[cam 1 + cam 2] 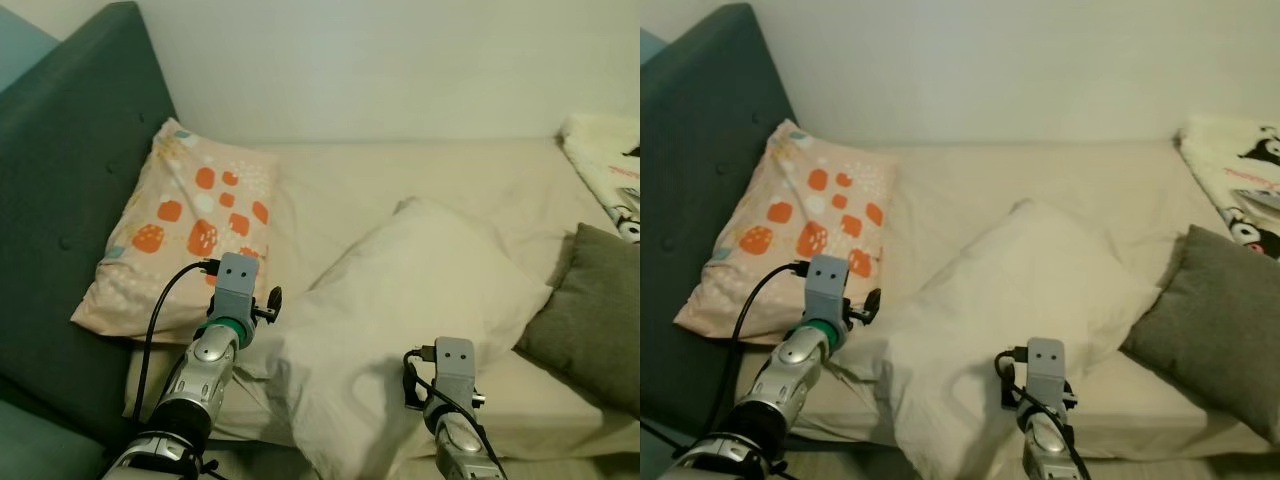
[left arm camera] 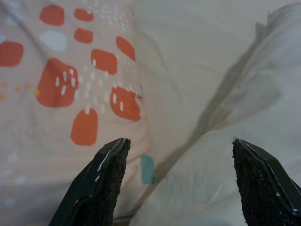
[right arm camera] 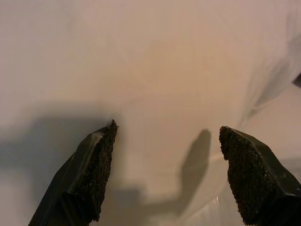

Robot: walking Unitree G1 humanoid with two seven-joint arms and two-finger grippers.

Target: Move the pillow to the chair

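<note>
While both tools gape wide, white pillow [image 1: 410, 300] overhangs bed edge [image 1: 560, 425] between left tool [image 2: 176, 181] and right tool [image 3: 167, 174].

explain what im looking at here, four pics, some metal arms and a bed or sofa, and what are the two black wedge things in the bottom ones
It is a humanoid robot with two silver arms. The top two pictures come from a stereo camera on its head, looking down at a cream-covered bed or sofa. The bottom two come from cameras on its wrists, and the black wedges are the fingers of each arm's jaws.

On the surface lie a large white pillow in the middle, a pink pillow with orange spots leaning against a dark green padded back, a grey cushion and a printed white blanket on the robot's right.

The left gripper is open, aimed between the pink and white pillows. The right gripper is open over the white pillow. Nothing is held.
</note>
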